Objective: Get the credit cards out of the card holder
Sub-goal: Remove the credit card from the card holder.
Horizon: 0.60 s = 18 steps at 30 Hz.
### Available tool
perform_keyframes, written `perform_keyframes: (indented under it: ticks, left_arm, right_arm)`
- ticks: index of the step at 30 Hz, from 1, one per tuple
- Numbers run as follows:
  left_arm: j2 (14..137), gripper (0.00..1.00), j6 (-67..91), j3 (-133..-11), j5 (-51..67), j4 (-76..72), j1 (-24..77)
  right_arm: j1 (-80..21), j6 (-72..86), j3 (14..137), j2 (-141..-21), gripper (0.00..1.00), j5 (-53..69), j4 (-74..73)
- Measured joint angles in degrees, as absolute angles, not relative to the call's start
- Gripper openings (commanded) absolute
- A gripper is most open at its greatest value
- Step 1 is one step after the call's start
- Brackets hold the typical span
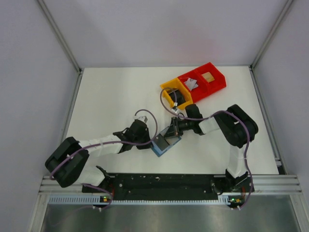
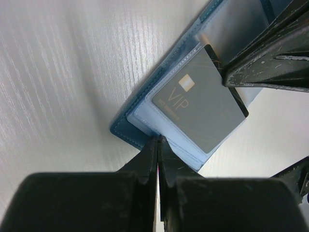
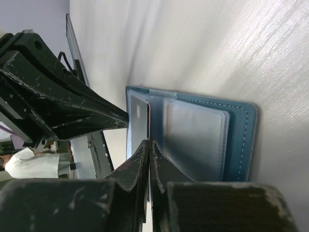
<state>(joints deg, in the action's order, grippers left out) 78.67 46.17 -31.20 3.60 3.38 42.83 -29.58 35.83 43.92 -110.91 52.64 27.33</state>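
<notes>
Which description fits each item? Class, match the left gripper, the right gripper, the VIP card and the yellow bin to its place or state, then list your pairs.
Column one:
1. left gripper
2. right gripper
3. VIP card
4. yellow bin

Column two:
A. beside the red bins
B. shut on the edge of the card holder
C. grey, lying in the open card holder
D. shut on the VIP card

Pairs: 1-B, 2-D, 3-C, 4-A.
</notes>
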Motion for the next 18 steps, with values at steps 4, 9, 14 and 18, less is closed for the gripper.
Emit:
perform_keyframes:
  ticks: [4, 9, 14, 18]
  left_arm:
    - [78.28, 0.0, 46.15, -31.16, 3.73, 3.51, 42.83]
    - [74.87, 0.0, 46.17, -30.55, 4.8, 3.46, 42.83]
    - [72.71, 0.0, 45.52, -31.86, 5.1, 3.01, 42.83]
    - [75.57, 0.0, 44.16, -34.92, 4.89, 3.01, 42.83]
  right_arm:
    - [-29.45, 36.25, 43.92, -110.91, 0.0, 52.58, 27.86]
    - [-29.47, 36.25, 43.9, -110.91, 0.0, 52.58, 27.88]
    - [-29.5, 36.18, 43.9, -110.91, 0.0, 52.56, 27.83]
    - [-29.61, 36.1, 43.9, -110.91, 0.0, 52.56, 27.79]
